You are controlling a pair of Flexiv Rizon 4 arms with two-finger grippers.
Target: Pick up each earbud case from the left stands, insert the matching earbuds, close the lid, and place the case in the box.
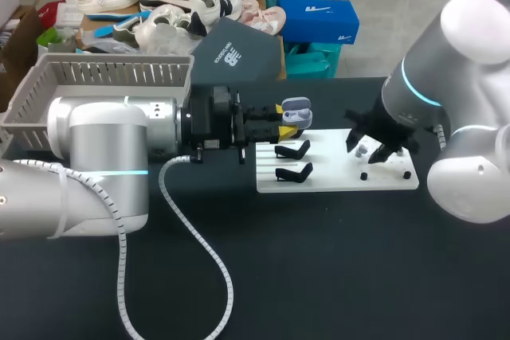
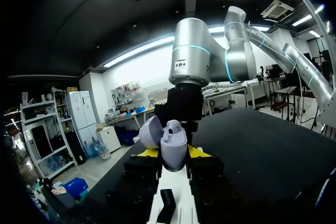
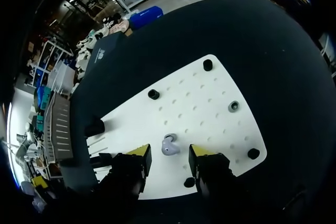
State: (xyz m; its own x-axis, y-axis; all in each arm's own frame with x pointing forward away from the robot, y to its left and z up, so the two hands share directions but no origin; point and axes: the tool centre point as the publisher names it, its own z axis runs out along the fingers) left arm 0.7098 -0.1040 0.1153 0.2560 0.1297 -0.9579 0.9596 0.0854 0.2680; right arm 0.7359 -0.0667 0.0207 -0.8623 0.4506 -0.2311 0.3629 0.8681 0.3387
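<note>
A black surface [image 1: 343, 276] is seen across the whole scene. A white perforated board [image 1: 335, 174] is laid flat on it, right of the middle. A grey slatted basket [image 1: 119, 74] is set at the far left. A dark box [image 1: 239, 53] is placed at the far edge, possibly overhanging it. A white spiral-wrapped cable [image 1: 203, 252] is draped over the near left.

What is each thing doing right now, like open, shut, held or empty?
earbud case, lid open, held in left claw
left claw, shut on the earbud case
right claw, open over the earbud
earbud, set in a small grey holder on the white board
two black stands, empty
</note>
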